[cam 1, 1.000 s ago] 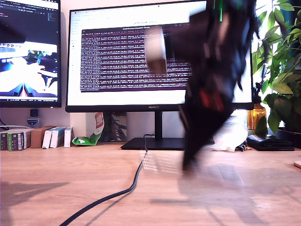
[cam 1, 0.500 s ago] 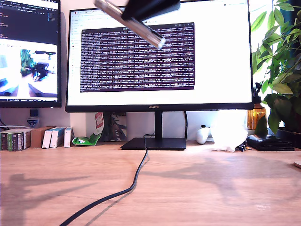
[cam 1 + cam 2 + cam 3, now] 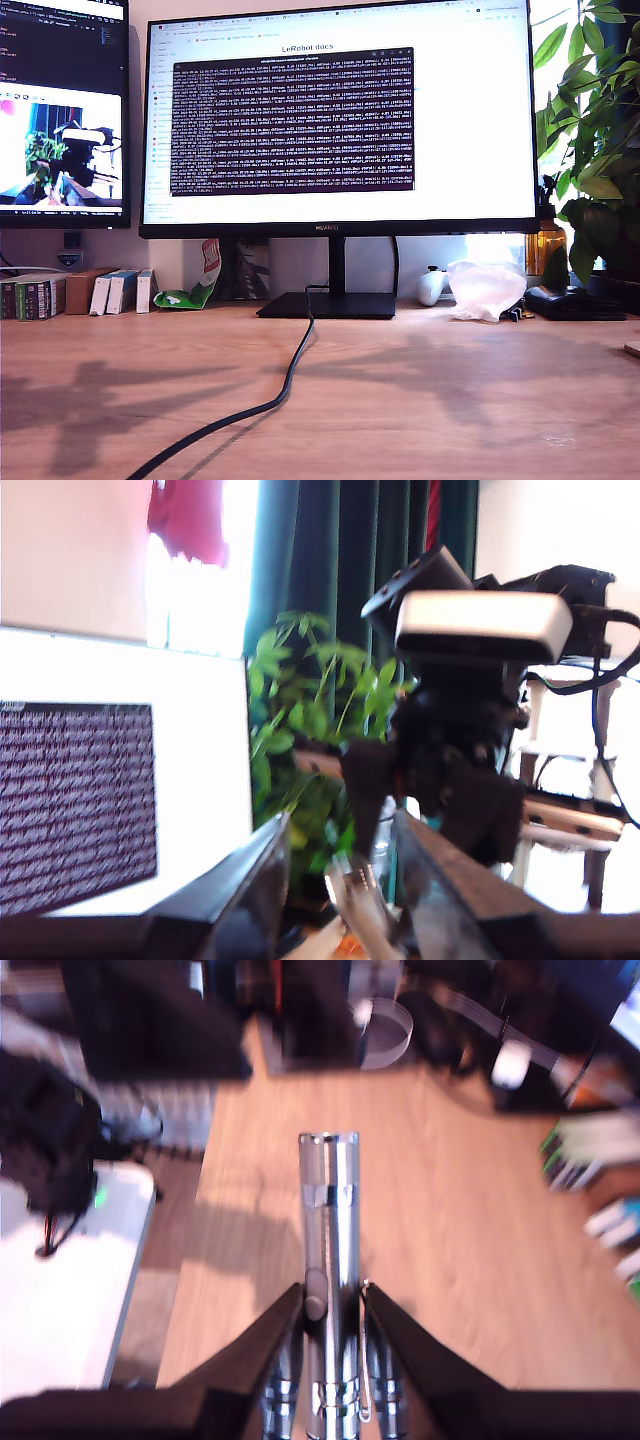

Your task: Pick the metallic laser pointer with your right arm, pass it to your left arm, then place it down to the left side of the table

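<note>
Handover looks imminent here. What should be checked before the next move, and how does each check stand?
1. Metallic laser pointer clamped in my second gripper: ok.
2. My first gripper open to receive: ok.
3. Pointer's end between my first gripper's fingers: cannot tell, blurred.
4. Free pointer length ahead of my second gripper: ok.
5. Table bare beneath the pointer: ok.
6. Arms showing in the exterior view: not ok, neither does.

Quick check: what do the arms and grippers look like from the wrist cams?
My first gripper has dark, tapered wedge jaws. The arm facing it is bulky and black with a whitish boxy camera block and a black cable. My second gripper has the same black tapered jaws.
</note>
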Tool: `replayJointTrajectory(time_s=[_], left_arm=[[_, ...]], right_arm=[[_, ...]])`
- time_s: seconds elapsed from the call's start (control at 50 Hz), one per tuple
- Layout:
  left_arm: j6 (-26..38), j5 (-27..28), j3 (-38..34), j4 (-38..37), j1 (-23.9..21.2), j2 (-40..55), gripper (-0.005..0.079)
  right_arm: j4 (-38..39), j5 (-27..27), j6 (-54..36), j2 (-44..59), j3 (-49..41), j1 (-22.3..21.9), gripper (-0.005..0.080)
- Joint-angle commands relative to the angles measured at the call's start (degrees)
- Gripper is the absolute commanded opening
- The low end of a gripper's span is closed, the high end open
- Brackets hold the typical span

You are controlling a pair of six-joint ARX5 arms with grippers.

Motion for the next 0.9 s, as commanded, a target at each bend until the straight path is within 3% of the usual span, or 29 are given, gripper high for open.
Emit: replayJointTrajectory(time_s=[0.0,0.24,0.64,0.88], left_arm=[[-1.33,-0.20,0.66,2.69,-0.55,1.25,0.0309],[-4.76,-1.55,0.70,10.43,-2.49,5.51,0.0309],[-4.98,-1.73,2.43,11.74,-5.31,8.11,0.0304],[-4.50,-1.70,2.58,11.23,-5.31,8.11,0.0106]], right_arm=[[0.72,-0.70,1.25,0.46,0.76,0.31,-0.0013],[2.80,-3.54,2.78,0.46,1.14,0.79,-0.0013],[5.99,-3.54,2.91,0.46,1.14,3.69,-0.0013],[6.16,-3.54,2.93,0.46,1.14,3.78,-0.0013]])
